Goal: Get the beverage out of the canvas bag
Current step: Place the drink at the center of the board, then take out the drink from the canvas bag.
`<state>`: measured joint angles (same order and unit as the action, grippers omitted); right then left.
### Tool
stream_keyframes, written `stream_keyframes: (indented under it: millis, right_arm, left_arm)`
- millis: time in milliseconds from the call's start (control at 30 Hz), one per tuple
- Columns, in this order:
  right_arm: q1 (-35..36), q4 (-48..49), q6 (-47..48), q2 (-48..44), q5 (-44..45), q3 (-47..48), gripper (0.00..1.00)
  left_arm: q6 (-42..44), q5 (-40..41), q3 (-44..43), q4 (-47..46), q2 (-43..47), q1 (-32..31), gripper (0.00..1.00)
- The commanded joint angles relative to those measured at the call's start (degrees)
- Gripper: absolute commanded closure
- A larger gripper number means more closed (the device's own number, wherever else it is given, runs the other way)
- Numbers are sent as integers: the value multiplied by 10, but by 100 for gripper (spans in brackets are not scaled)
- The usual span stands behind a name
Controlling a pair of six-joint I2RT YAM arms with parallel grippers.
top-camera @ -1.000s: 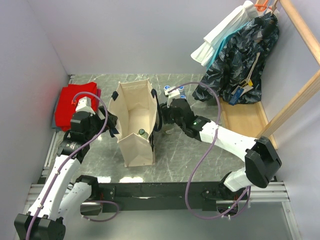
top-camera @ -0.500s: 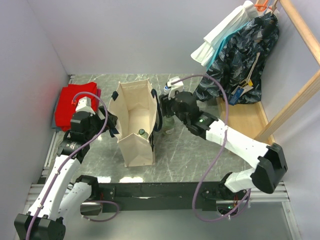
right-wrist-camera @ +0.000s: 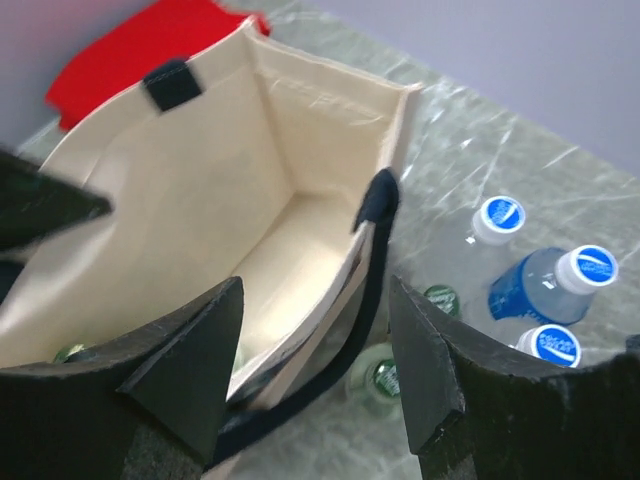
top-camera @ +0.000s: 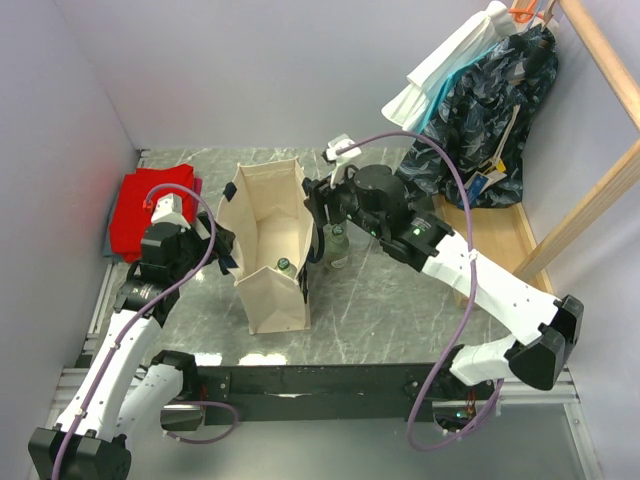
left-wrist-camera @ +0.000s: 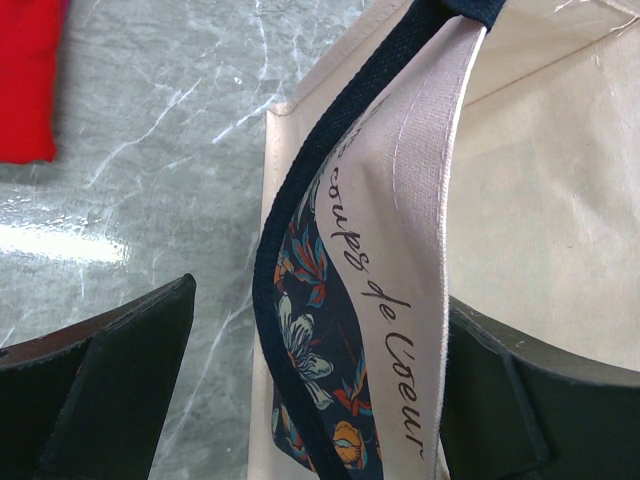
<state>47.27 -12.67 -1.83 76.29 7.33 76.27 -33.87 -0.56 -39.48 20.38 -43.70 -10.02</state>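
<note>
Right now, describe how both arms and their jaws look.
The left arm and right arm match: white rounded links between bulky black joints. A purple cable loops loosely along each. The jaws are matte black wedges.

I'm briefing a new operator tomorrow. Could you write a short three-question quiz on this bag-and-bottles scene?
1. True or false: a green-capped bottle sits inside the canvas bag.
2. The left hand is: A shut on a bottle; B open, astride the bag's wall; C shut and empty.
3. How many blue caps show outside the bag in the right wrist view?
Key: 1 true; 2 B; 3 three.
</note>
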Motion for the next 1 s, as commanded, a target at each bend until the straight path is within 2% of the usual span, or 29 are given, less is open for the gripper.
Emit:
stream_keyframes:
  millis: [0,200,467,967]
  right_arm:
    - [15,-82,31,22,-59,88,33]
    - [37,-172,42,80,-72,189,33]
    - [50,-259,49,148,-171,293,34]
    - [62,-302,56,221,-230,312,36]
  left_arm:
    - [8,1,-16,-11,6,-3,3]
    - [9,-1,-16,-11,5,-2,4]
    - [6,-1,-16,-11,7,-2,4]
    - [8,-1,-16,-10,10,-3,4]
